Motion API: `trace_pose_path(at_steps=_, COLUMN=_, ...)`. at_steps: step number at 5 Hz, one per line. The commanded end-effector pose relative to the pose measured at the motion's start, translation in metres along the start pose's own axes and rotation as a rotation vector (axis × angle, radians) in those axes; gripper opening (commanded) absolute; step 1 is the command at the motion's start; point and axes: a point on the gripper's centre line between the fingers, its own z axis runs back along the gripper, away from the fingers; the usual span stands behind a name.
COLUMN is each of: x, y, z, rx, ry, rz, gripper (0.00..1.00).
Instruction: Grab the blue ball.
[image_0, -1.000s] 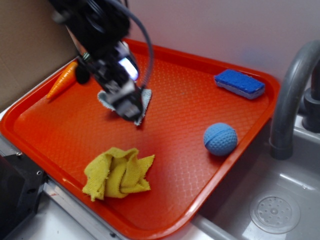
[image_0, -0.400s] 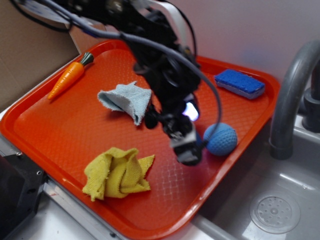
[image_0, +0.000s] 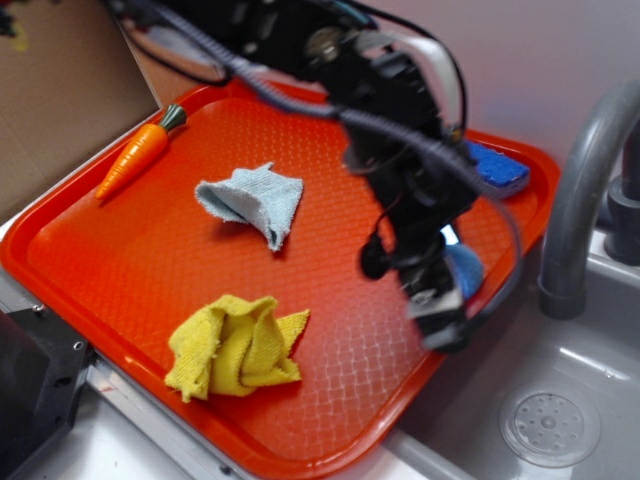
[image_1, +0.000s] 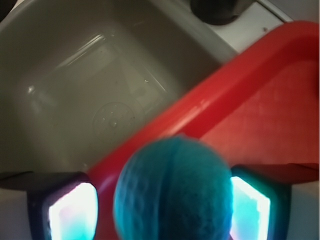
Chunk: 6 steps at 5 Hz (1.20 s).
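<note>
End effector (image_1: 160, 210) has its jaws apart, one pad on each side of the blue ball (image_1: 172, 192) in the wrist view, ball sitting right between them. You can't tell from these views if the pads touch it yet; they look just beside it, not clamped. In the exterior view the end effector (image_0: 440, 315) is down low over the tray's right side, and only a sliver of the blue ball (image_0: 466, 268) shows behind the arm.

Step in hand, as I read it: final drop and close. Keep the ball centred between the pads, it looks slightly toward the right pad in the wrist view, so nudge before closing. Close slowly; it's round and dimpled, probably rolls if one pad hits first.

Just past the ball is the orange tray (image_1: 210, 102) rim, and beyond that the sink (image_1: 85, 85). A bad squeeze could pop it over the rim into the basin, so don't push outward.

Farther off: blue sponge (image_0: 500, 168) behind the arm, pale cloth (image_0: 255, 200) and yellow cloth (image_0: 235, 345) well apart on the tray, carrot (image_0: 135, 155) at the far corner, faucet (image_0: 580, 200) beside the tray. None in your way.
</note>
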Motion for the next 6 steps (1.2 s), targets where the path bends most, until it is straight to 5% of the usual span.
trace_pose_path(at_steps=1, x=-0.001, y=-0.012, z=0.004, rx=-0.024, ry=0.005, rz=0.023, gripper=0.00)
trace_pose_path(at_steps=3, x=-0.013, y=0.004, z=0.036, rx=0.019, ry=0.003, rz=0.129, gripper=0.00)
trace_pose_path(at_steps=5, x=-0.046, y=0.090, z=0.112, rx=0.161, ry=0.002, rz=0.514, gripper=0.00)
trace_pose_path(at_steps=6, x=-0.076, y=0.116, z=0.151, rx=0.271, ry=0.178, rz=0.744, gripper=0.00)
